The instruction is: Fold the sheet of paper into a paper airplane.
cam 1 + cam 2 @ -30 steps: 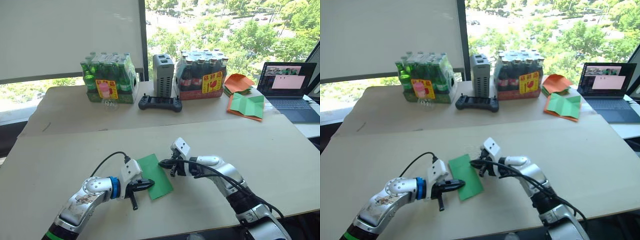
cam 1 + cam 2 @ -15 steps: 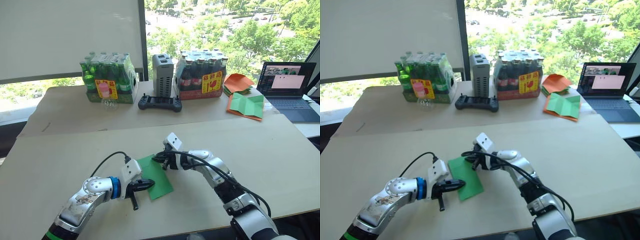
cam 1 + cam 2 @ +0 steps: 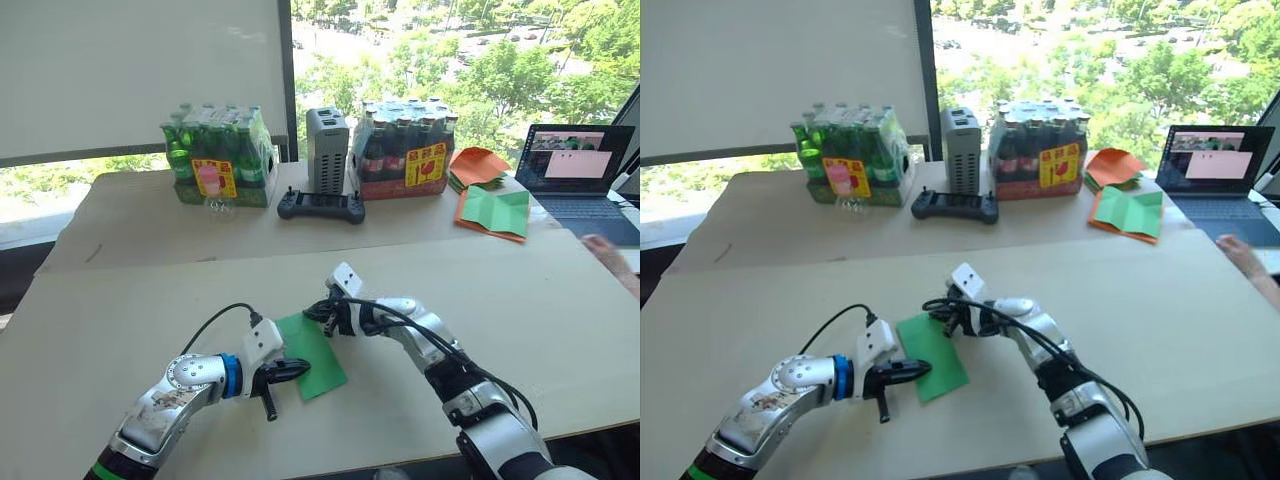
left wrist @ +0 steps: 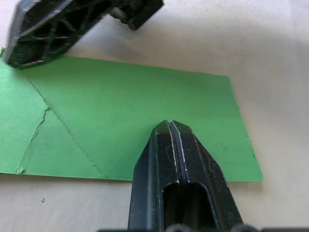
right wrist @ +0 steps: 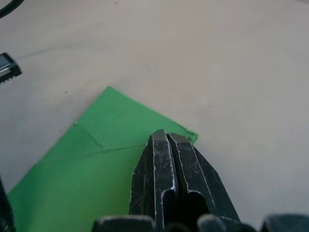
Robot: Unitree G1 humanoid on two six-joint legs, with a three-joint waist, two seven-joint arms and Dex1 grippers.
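Since both pincers are pressed together on the sheet of paper, left pincer at its near edge, right pincer at its far corner, a sideways drag could tear it.

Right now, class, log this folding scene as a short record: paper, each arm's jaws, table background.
paper: sheet of paper, flat on the table, creased
left gripper: jaws shut, tip on the sheet's near edge
right gripper: jaws shut, tip at the sheet's far corner
background: two bottle packs, controller, laptop
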